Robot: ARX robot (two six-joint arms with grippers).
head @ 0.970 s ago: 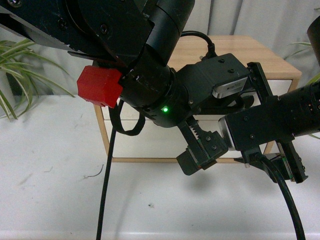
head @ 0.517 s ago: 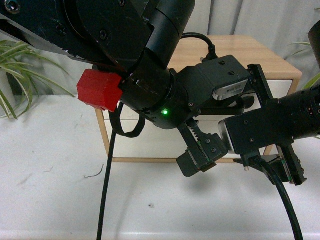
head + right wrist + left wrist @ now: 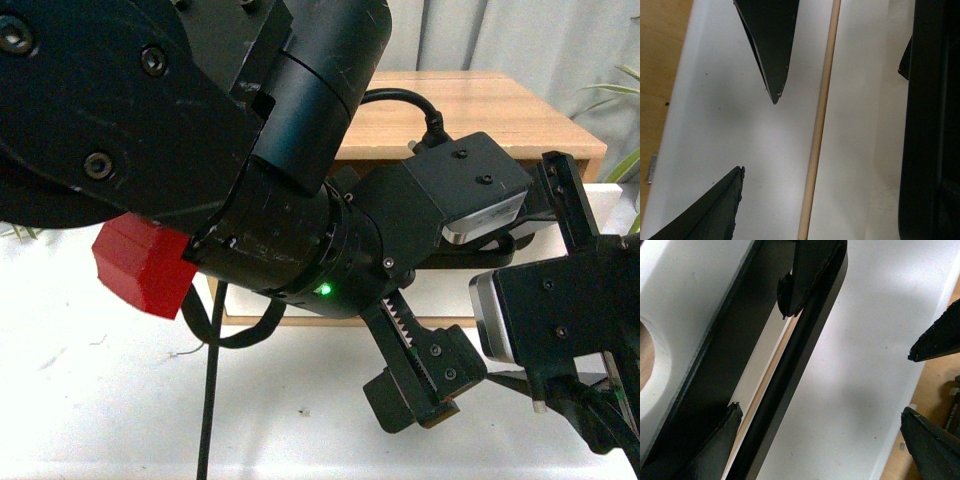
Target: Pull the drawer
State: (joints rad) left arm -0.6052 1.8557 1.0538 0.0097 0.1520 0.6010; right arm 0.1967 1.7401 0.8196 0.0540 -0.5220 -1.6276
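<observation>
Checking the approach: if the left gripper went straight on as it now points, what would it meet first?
Likely the black bar handle of the drawer, lying between the left gripper's open fingers; depth is unclear.

The drawer (image 3: 875, 365) has a smooth, matt white front, and bare light wood shows in its notch (image 3: 645, 355). Its bar handle (image 3: 792, 365) is smooth black with a faint satin sheen. The left gripper (image 3: 757, 360) has matt black fingers (image 3: 807, 265), rough and frayed at the tips. The right gripper (image 3: 757, 136) looks the same.

A thin strip of pale wood (image 3: 820, 125) runs between 2 smooth white panels. The arm housing (image 3: 150, 130) is matt black with dark metal screws, and the red block (image 3: 145, 265) looks like matt plastic. The cabinet top (image 3: 480, 110) is light wood with fine grain. The curtain (image 3: 500, 35) is pale cloth. The white floor (image 3: 100, 400) is matt and scuffed.
</observation>
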